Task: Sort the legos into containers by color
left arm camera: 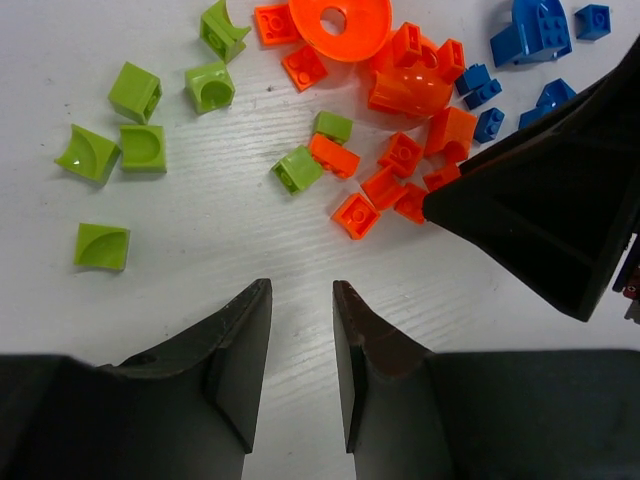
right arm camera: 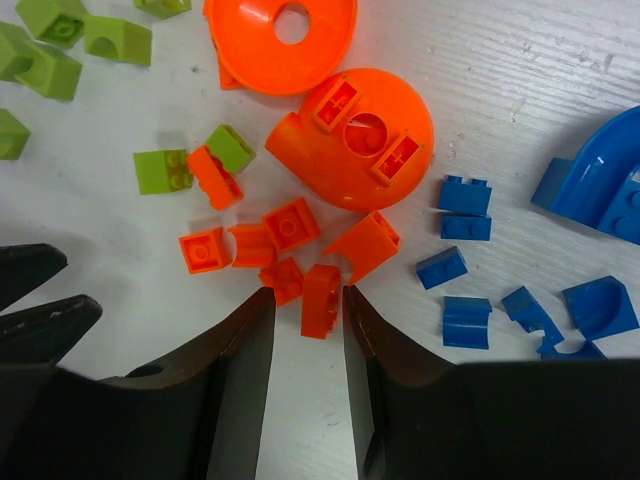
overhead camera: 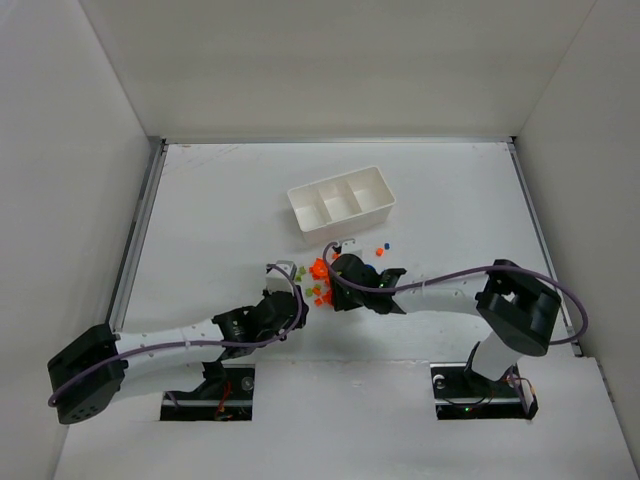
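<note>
While the two fingers (right arm camera: 240,370) of the right gripper (right arm camera: 308,292) are standing a little apart, a small orange brick (right arm camera: 321,300) is lying just in the mouth of the gap. It is narrower than the gap, so the fingers are not squeezing it. Beyond it the other orange legos (right arm camera: 290,225) are lying on the worktop (right arm camera: 530,60), with a round orange dome (right arm camera: 350,140) and an orange dish (right arm camera: 262,55) with a hole behind them. The blue legos (right arm camera: 465,195) are lying on one side and the yellow-green legos (right arm camera: 165,170) on the other.

The left gripper (left arm camera: 302,290) is holding its fingers (left arm camera: 245,350) slightly spread too, with only bare worktop between them, and it is pointing at the same heap.

In the top view both arms are stretching low over the worktop toward each other. The right arm is bending at the elbow and reaching to the left. The white tray (overhead camera: 345,216) is standing farther back, slightly turned, and all the legos are lying outside its three compartments.
</note>
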Controlling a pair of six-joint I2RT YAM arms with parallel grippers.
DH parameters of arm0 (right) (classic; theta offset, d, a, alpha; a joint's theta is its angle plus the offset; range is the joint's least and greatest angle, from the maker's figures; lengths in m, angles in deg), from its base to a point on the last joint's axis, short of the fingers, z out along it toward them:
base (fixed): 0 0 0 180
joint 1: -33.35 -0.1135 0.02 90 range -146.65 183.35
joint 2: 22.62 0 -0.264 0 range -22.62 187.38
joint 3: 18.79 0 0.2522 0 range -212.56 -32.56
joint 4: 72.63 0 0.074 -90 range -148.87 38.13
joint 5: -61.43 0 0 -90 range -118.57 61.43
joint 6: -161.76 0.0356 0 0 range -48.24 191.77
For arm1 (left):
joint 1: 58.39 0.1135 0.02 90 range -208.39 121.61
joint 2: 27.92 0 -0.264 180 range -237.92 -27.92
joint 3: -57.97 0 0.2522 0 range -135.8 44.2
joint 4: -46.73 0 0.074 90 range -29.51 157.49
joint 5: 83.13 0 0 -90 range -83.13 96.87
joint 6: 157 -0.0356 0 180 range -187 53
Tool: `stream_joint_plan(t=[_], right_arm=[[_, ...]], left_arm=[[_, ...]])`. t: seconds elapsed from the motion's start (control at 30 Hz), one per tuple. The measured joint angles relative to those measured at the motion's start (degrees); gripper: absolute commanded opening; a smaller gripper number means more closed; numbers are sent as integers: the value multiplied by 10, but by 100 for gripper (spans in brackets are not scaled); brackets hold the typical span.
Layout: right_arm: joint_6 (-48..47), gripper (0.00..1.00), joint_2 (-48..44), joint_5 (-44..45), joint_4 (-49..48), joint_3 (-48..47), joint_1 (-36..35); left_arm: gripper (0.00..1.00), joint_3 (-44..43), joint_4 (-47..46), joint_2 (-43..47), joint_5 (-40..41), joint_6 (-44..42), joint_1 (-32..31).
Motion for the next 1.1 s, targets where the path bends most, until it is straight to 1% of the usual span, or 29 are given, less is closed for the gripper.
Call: stream_joint_plan(t=[0.03, 0.1, 0.2, 0.27, 0.4, 0.47, 0.67, 0.73, 0.83, 0.9, 1.0, 1.1], right_arm=[[1, 39, 3, 4, 5, -3, 0], [1, 34, 5, 15, 19, -10, 0], [5, 20, 7, 26, 35, -18, 0], [8, 15, 9, 30, 41, -22, 0], [9, 10, 6, 37, 47, -23, 0], [9, 10, -7, 40, 59, -22, 0], [2, 11, -107, 40, 66, -19, 16], [-16, 11, -136, 38, 57, -23, 51], [-45, 11, -137, 33, 46, -45, 121], [-68, 11, -113, 31, 29, -82, 177], [-101, 11, -60, 25, 4, -148, 238], [-121, 12, -3, 14, -11, -210, 267]], left_arm=[[29, 0, -3, -2, -5, 0, 1], [29, 1, -10, -5, -14, -2, 3], [30, 1, -26, -14, -27, -7, 3], [30, 1, -37, -22, -34, -10, 3], [31, 1, -47, -35, -39, -14, 3], [31, 1, -51, -39, -40, -15, 3], [31, 0, -64, -66, -44, -21, 3], [31, -1, -66, -78, -45, -23, 3], [31, -5, -70, -93, -43, -25, 3], [31, -13, -74, -105, -44, -26, 2], [32, -21, -76, -116, -44, -28, 1], [32, -29, -80, -131, -42, -30, 2]])
